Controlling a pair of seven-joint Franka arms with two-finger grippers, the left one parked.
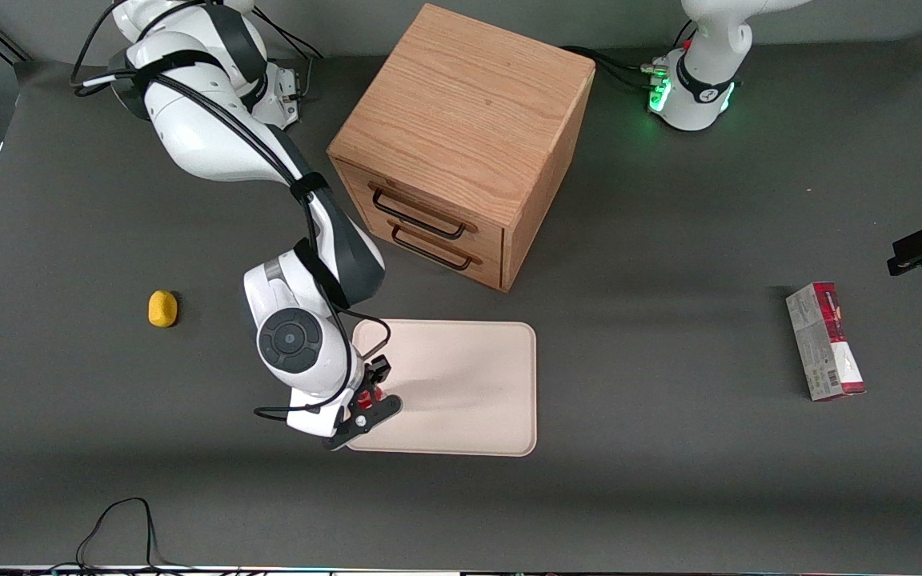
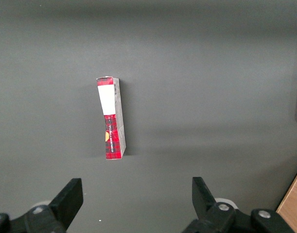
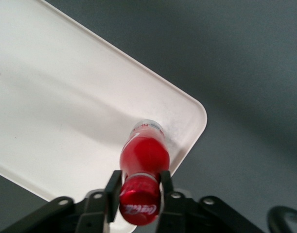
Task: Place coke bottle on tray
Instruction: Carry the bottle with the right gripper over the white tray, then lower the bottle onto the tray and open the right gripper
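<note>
One dark grey matte table point(image 1: 669, 496) fills the scene, smooth and uniform, with soft shadow bands across it and black cables trailing at the edge nearest the front camera.

The tray point(image 1: 469, 384) is a flat cream-white rectangle with rounded corners and a low raised rim, lying nearer the front camera than the wooden box point(image 1: 461, 136). Its surface looks dull and slightly grainy in the right wrist view point(image 3: 65, 97).

The gripper point(image 1: 366, 398) hangs over the tray's corner toward the working arm's end of the table. Its black fingers are opening around the neck of the coke bottle point(image 3: 143, 165), just under the red cap. The bottle is glossy red, upright, with white script on the cap and a clear base; the base sits over the tray close inside the rounded corner (contact with the tray cannot be confirmed). In the front view only a red sliver of the bottle point(image 1: 366, 395) shows between the fingers.

The wooden box is oak-grained, cube-shaped, with two drawers carrying dark wire handles.

A small yellow rounded lump point(image 1: 162, 309) lies toward the working arm's end. A red-and-grey rectangular carton point(image 1: 824, 342) lies flat toward the parked arm's end, also seen in the left wrist view point(image 2: 111, 119).
</note>
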